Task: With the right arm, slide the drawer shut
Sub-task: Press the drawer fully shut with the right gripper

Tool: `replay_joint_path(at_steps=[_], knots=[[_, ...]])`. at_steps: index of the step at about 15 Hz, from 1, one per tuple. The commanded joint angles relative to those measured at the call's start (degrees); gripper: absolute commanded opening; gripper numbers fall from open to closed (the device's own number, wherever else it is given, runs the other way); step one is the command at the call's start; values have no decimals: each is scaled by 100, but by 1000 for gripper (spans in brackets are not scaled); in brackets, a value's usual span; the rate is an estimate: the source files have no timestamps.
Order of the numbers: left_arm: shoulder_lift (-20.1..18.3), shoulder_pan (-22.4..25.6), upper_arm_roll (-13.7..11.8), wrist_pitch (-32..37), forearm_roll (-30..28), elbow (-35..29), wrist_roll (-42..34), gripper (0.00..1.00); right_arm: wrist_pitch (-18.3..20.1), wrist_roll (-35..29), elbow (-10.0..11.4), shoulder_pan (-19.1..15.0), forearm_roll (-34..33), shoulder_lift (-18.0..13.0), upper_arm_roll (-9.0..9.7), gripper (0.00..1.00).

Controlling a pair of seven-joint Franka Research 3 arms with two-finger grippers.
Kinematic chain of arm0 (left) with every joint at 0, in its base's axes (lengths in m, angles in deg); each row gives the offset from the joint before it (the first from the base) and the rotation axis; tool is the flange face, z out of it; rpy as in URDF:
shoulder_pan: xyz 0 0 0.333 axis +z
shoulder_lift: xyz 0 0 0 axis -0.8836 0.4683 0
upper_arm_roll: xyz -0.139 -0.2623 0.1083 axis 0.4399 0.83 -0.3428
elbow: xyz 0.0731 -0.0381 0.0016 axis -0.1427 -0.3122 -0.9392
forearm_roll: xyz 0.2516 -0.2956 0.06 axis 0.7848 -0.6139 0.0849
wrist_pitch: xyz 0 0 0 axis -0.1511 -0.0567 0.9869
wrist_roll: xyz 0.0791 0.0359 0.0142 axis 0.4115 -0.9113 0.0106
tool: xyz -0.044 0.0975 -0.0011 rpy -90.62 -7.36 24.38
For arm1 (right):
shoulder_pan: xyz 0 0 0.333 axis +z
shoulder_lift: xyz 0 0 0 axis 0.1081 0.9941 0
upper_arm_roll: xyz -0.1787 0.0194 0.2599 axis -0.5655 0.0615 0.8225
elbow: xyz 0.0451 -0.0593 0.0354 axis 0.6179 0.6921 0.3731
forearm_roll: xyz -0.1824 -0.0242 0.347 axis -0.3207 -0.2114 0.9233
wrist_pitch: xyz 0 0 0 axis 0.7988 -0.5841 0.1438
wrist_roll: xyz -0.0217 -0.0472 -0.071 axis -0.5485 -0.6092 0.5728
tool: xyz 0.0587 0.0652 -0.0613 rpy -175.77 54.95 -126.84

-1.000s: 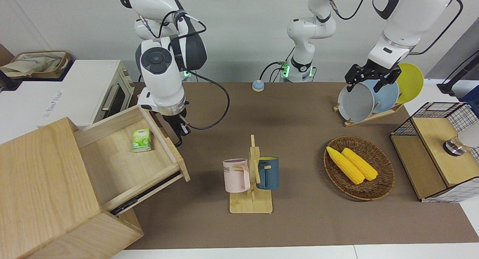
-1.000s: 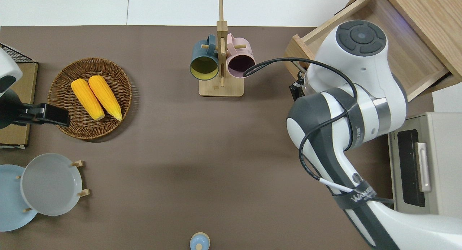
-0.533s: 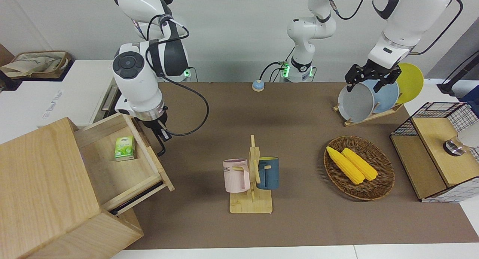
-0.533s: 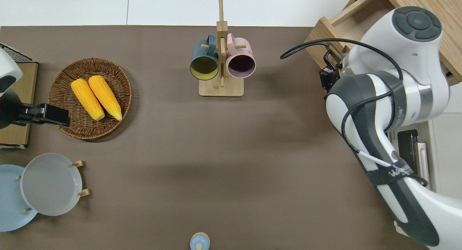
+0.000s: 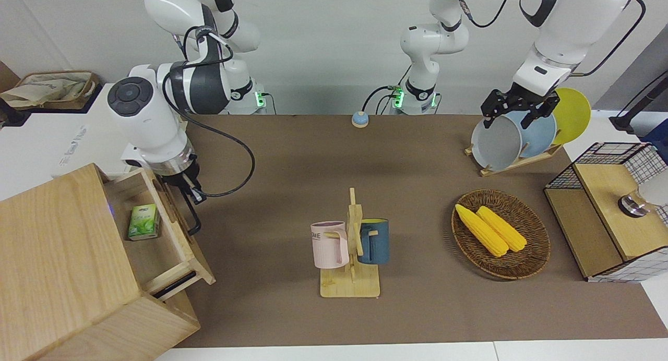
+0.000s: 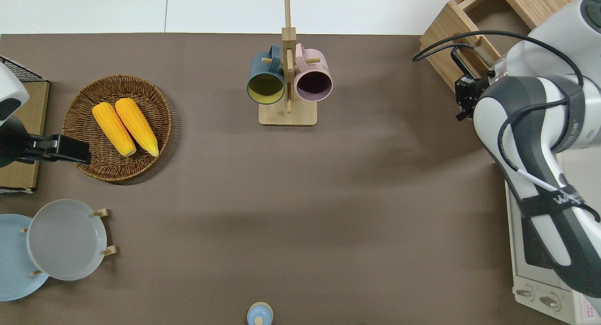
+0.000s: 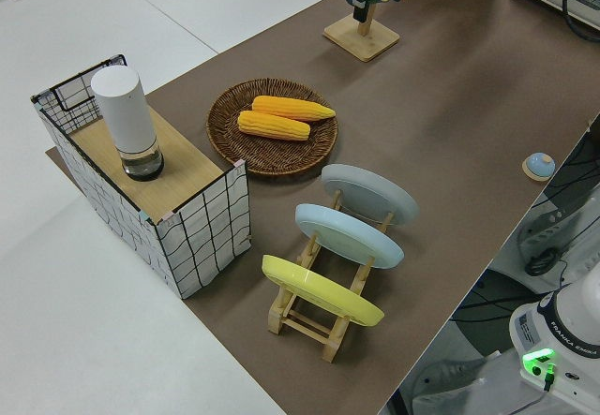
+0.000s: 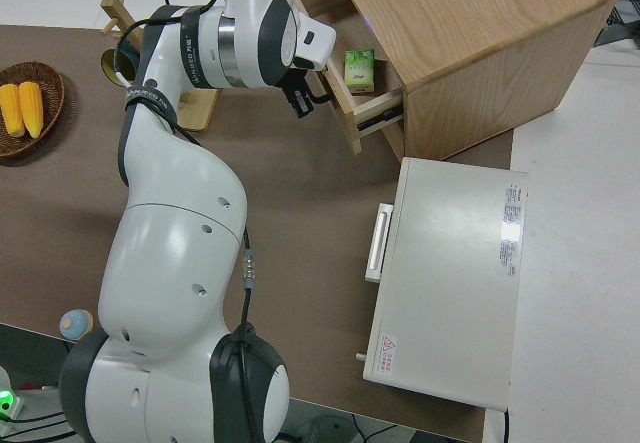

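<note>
The light-wood drawer [image 5: 197, 252] sticks partly out of the big wood cabinet [image 5: 57, 256] at the right arm's end of the table. A small green box [image 5: 143, 221] lies in it. The drawer's black bar handle [image 5: 194, 221] is on its front panel. My right gripper [image 5: 192, 193] is low at the front panel, right by the handle. The overhead view shows the gripper [image 6: 464, 97] next to the drawer front [image 6: 446, 38], and the right side view shows it [image 8: 300, 101] at the panel [image 8: 345, 113]. My left arm is parked, its gripper [image 5: 514, 116] open.
A white toaster oven [image 6: 540, 250] stands beside the cabinet, nearer to the robots. A wooden mug rack [image 5: 350, 246] with two mugs stands mid-table. A basket [image 5: 537, 246] with corn, a plate rack [image 5: 514, 136] and a wire-mesh box [image 5: 610, 209] are toward the left arm's end.
The drawer has slid well into the cabinet, with the green box carried along. My right gripper has moved with the front panel toward the cabinet. The left arm has not moved.
</note>
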Motion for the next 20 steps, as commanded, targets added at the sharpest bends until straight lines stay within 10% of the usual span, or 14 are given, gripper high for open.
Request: replay_joint_path(at_steps=[1, 12, 20], knots=[[-25, -39, -2, 103, 102, 58, 60, 993, -23, 362, -250, -266, -62, 160, 94, 0], [-25, -39, -2, 103, 102, 49, 60, 993, -32, 1092, -620, -1215, -150, 433, 313, 0], [-25, -39, -2, 103, 102, 58, 60, 993, -58, 1101, -628, -1181, -229, 468, 348, 0]])
